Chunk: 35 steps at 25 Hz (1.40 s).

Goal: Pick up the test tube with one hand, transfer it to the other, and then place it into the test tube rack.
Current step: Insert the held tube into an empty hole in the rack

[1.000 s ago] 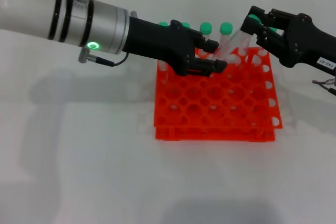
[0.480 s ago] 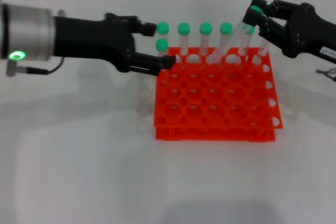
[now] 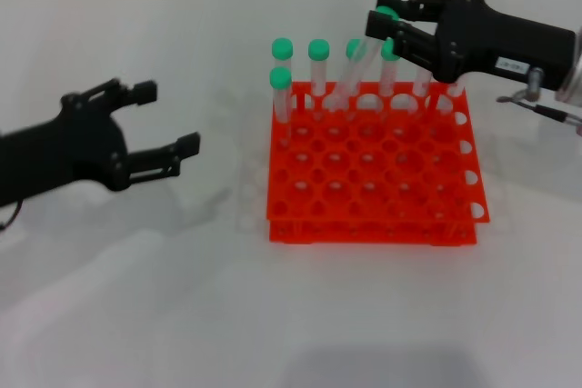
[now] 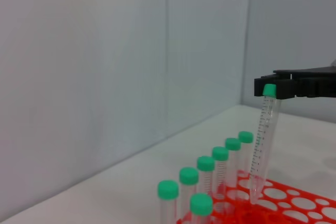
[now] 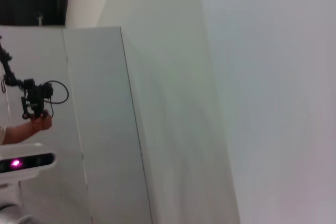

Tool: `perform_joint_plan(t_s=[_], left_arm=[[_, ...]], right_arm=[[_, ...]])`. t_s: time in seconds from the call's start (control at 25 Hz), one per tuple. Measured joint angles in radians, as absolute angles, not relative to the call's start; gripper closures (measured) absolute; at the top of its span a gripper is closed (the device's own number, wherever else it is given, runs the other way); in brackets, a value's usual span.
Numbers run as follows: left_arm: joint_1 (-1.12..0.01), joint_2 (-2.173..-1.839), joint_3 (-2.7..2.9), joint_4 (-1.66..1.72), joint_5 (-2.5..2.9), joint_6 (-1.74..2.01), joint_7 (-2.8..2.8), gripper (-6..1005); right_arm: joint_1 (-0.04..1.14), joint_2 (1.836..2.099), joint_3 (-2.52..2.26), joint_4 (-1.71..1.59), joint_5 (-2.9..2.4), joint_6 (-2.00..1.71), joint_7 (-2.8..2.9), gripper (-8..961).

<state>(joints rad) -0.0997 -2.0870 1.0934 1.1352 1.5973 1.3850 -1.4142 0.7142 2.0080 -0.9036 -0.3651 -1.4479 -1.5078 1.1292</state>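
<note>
Head view showed the rack point(image 3: 373, 170) mid-table, tubes standing along its far rows. Over its far edge the right gripper point(image 3: 393, 24) pinched the tube point(image 3: 359, 72) by its green cap, its long axis tilted, bottom tip low and leftward at a far-row hole. Well left, the left gripper point(image 3: 165, 121) hung with jaws spread, holding nothing.

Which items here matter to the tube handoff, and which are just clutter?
In play:
- test tube, tilted, cap held by right end effector, tip at the rack
- test tube rack
- left end effector, open, off to the rack's left

Idle:
- other capped tubes standing in the rack
- white table
</note>
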Motion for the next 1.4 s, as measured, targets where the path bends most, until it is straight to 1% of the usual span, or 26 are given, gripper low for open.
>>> perform_joint_plan(t_s=[0.24, 0.6, 0.96, 1.4], left_arm=[[-0.051, -2.084, 1.084, 0.982, 1.515, 1.387, -1.240, 105], [-0.053, -2.083, 1.003, 0.840, 1.516, 1.389, -1.169, 106], [-0.053, -2.082, 0.997, 0.823, 1.515, 1.384, -1.163, 105], [-0.063, -2.082, 0.973, 0.814, 1.513, 1.382, -1.160, 105]], right_arm=[[0.746, 2.013, -0.937, -0.365, -1.445, -1.453, 1.132, 699], [0.781, 2.021, -0.985, -0.355, -1.438, -1.358, 1.143, 699], [0.804, 2.028, -1.035, -0.350, -1.436, -1.277, 1.156, 700], [0.817, 2.028, -1.116, -0.350, -1.435, -1.209, 1.151, 700]])
